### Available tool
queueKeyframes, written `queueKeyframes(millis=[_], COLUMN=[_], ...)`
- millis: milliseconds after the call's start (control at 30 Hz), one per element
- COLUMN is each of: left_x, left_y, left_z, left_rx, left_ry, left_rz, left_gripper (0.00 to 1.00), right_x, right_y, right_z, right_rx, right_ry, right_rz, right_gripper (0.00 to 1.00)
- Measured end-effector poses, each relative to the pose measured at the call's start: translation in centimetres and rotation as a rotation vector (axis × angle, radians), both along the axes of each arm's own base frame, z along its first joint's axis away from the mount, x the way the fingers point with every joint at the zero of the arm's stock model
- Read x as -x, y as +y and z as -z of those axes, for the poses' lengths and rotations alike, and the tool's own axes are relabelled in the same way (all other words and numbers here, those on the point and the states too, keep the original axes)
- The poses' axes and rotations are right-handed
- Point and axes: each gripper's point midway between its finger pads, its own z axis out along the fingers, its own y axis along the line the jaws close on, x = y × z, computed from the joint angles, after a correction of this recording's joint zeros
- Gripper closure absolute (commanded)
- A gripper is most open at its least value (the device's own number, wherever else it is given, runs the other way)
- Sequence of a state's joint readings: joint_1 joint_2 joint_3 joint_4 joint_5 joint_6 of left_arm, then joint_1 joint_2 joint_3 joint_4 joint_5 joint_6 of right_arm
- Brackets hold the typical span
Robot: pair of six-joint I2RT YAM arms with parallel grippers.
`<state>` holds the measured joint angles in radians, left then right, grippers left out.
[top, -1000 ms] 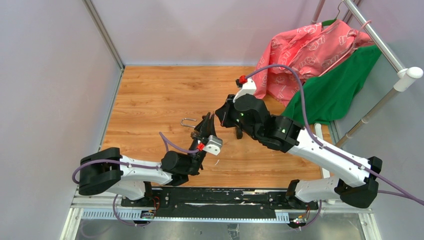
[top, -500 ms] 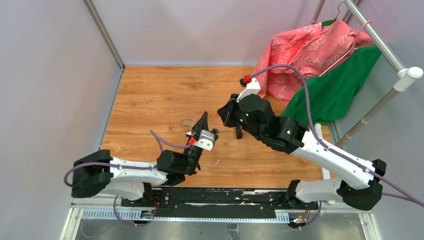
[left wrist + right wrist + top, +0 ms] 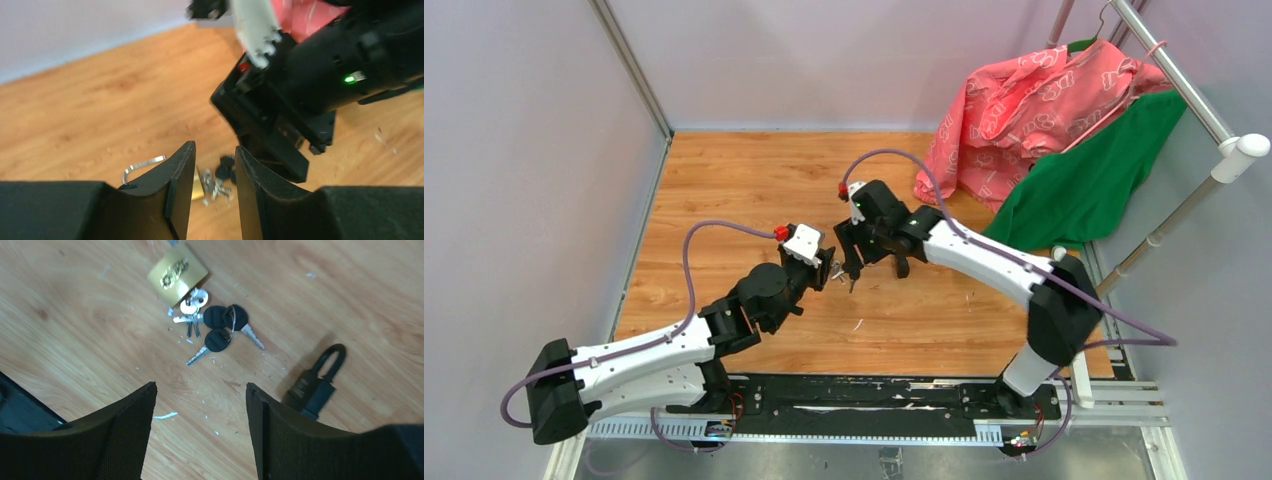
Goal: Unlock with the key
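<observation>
My right claw (image 3: 200, 390) spread, empty | my left claw (image 3: 214, 150) slightly parted | keys (image 3: 218, 326) touching brass padlock (image 3: 177, 272), possibly inserted.

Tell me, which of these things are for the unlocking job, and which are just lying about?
For the job: brass padlock, bunch of keys, perhaps the black padlock too.
Lying about: pink garment, green garment, metal rack.
</observation>
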<state>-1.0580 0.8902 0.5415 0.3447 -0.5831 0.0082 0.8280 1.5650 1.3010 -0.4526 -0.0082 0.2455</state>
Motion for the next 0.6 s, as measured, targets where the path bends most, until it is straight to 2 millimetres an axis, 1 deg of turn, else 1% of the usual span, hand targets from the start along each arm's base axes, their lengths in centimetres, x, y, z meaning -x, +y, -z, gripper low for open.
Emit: queueKeyframes(millis=[67,133,233,367,433,600], left_x=[0.1,0.4,1.0,1.5,1.7,2.1], left_y=[0.2,0.4,0.8,1.4,1.7,2.2], left_z=[2.1,3.2,3.7,2.9,2.8,3.9], left_rx=[-0.023,-0.023,-0.002,0.053,0.071,0.067], left_ry=[0.077,0.130,0.172,0.181,0.187,0.212], left_rz=[0.000,0.001,0.005,0.005,0.004,-0.001], left_gripper=[0.60,0.60,0.60,0.60,0.61,0.61], right_x=[0.1,-0.2,-1.2,-2.7,-3.4,-4.2], right_y=[0.6,1.3,2.2,2.9,3.1,3.2], right_z=[3.0,5.1,7.3,8.9,9.5,10.6], right_rx=[0.062,0.104,0.151,0.191,0.208,0.232], right_ry=[0.057,0.095,0.120,0.117,0.115,0.118], right_rz=[-0.056,-0.100,-0.140,-0.161,-0.164,-0.159], right_gripper=[0.31,0.31,0.32,0.37,0.41,0.49])
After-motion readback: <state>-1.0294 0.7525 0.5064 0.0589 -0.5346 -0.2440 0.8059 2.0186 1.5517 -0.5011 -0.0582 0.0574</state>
